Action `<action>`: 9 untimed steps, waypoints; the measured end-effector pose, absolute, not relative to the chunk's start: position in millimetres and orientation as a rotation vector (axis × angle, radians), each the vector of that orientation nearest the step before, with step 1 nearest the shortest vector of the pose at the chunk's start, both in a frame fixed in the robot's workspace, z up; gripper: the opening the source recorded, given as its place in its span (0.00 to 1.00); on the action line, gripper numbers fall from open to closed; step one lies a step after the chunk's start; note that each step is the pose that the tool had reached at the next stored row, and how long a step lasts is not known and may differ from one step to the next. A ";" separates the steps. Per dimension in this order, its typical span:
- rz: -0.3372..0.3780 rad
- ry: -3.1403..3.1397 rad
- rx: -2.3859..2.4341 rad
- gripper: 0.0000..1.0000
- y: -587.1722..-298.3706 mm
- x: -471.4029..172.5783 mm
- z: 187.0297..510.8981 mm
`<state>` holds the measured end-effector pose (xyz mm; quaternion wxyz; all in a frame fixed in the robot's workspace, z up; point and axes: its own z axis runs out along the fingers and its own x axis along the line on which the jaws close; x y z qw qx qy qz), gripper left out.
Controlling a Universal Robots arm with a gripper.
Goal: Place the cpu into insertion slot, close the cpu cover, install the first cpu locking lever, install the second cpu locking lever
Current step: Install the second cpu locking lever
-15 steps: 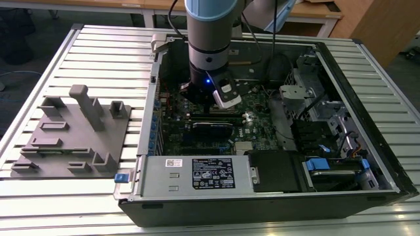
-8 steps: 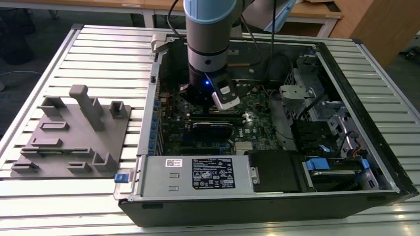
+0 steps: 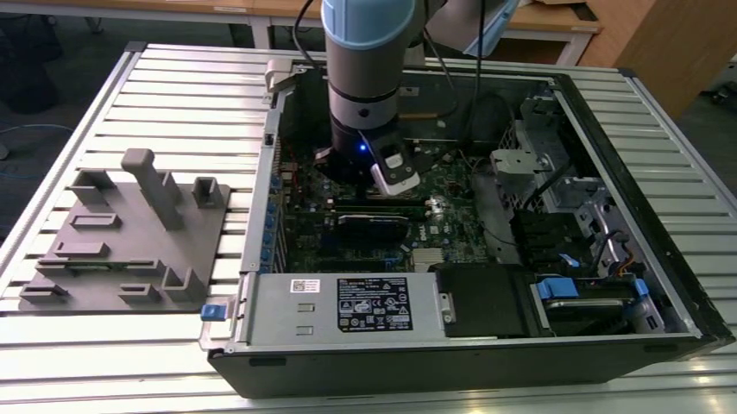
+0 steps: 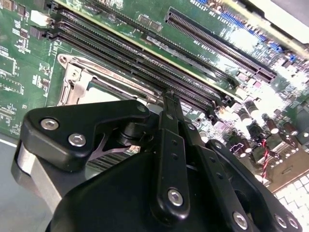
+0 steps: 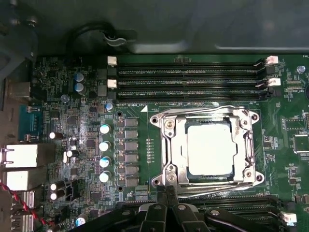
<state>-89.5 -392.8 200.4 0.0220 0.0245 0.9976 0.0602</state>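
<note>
Silver-grey cpu (image 5: 211, 147) lies flat in the insertion slot (image 5: 166, 145) on the green circuit board (image 5: 145, 191), w/ the cpu cover (image 5: 207, 115) closed down around it as a silvery frame; the chip face shows through the window cut-out. In the first wrist view the gripper (image 5: 169, 193) is at about 7 o'clock from the cpu, just beside the socket's rim, near one corner of the frame. Its black fingers (image 5: 172, 195) come together to a narrow point there, so they look closed; I cannot tell if they pinch anything. A thin wire lever runs along the socket edge close to the fingertips.

In the exterior view the arm (image 3: 366, 78) stands nearly vertical, wrist down inside the open computer case (image 3: 645, 328), approx. over the board's middle. Grey fixture tray (image 3: 127, 250) lies on the slatted table (image 3: 69, 112), at 9 o'clock from the case.

The cpu is square, no clear long axis; its edges run parallel to the long black memory slots (image 5: 188, 72).
</note>
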 end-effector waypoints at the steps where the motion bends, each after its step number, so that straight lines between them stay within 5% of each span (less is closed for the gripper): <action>1: 0.193 3.091 0.076 0.10 -393.0 -89.9 199.4; 9: 0.249 3.086 0.077 0.10 -393.6 -90.8 195.4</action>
